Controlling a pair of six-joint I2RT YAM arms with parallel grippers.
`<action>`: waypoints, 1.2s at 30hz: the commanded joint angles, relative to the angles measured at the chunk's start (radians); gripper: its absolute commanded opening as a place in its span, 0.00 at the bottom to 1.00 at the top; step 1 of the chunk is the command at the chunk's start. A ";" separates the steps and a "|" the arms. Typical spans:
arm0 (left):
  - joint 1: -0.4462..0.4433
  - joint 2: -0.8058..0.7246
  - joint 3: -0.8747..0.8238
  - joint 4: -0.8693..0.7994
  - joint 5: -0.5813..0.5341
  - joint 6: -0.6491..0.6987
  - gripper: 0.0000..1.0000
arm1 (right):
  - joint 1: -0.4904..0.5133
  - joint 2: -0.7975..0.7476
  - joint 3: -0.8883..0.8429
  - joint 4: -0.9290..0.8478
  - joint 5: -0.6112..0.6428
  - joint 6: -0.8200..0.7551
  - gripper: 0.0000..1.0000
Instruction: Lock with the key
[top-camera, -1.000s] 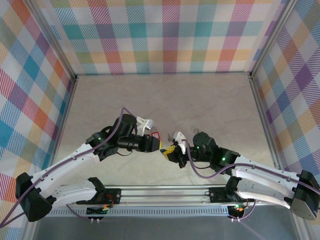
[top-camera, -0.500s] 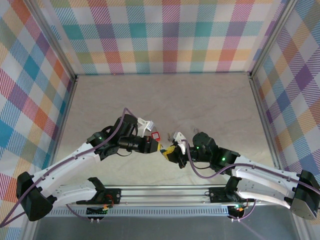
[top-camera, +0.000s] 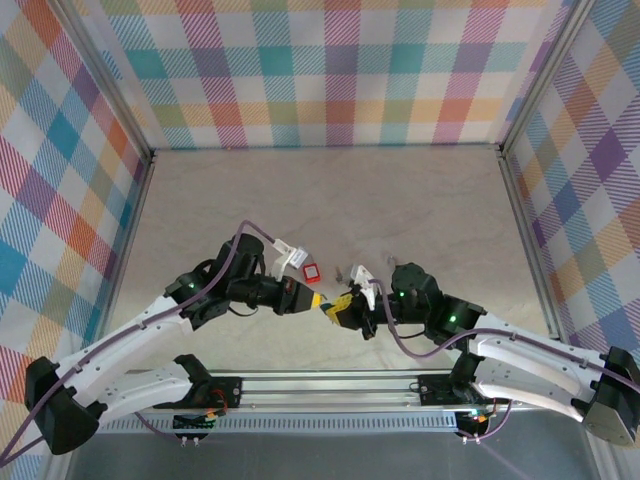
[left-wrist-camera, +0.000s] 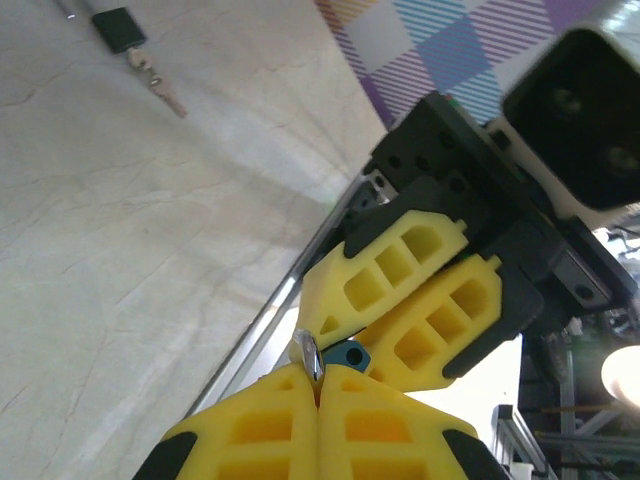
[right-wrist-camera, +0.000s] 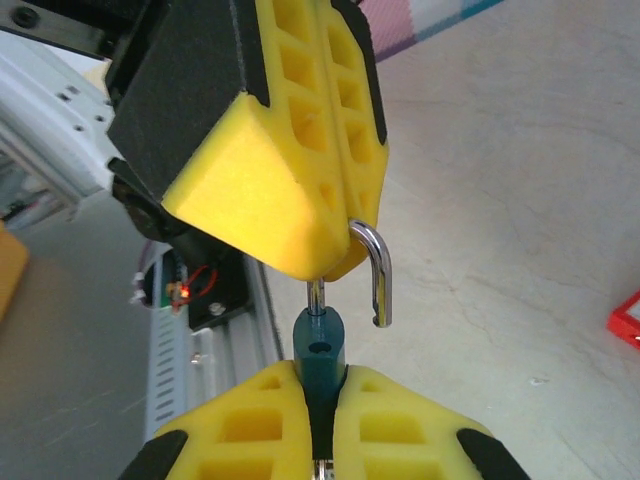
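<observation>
Your jaws are closed on both arms, and they meet over the near part of the table (top-camera: 420, 200). The right gripper (right-wrist-camera: 320, 385) clamps the blue padlock (right-wrist-camera: 320, 350) by its body, which stands upright between the yellow fingers (right-wrist-camera: 400, 415). Above the padlock body, the left gripper (left-wrist-camera: 318, 385) pinches the top of the silver shackle (right-wrist-camera: 375, 270). The shackle is open, with its free end hanging beside the padlock. Farther back from the padlock, the key (left-wrist-camera: 120, 28) lies flat on the table, clear of both grippers. A red tag (top-camera: 311, 272) lies beyond the padlock too.
</observation>
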 joint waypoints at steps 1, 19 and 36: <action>-0.005 -0.039 -0.013 0.082 0.154 0.023 0.00 | -0.043 -0.019 -0.007 0.090 -0.114 0.037 0.00; -0.005 -0.051 -0.061 0.274 0.381 -0.086 0.00 | -0.098 0.015 0.003 0.158 -0.364 0.048 0.00; -0.002 -0.081 -0.067 0.383 0.441 -0.146 0.00 | -0.177 0.079 0.008 0.218 -0.541 0.082 0.00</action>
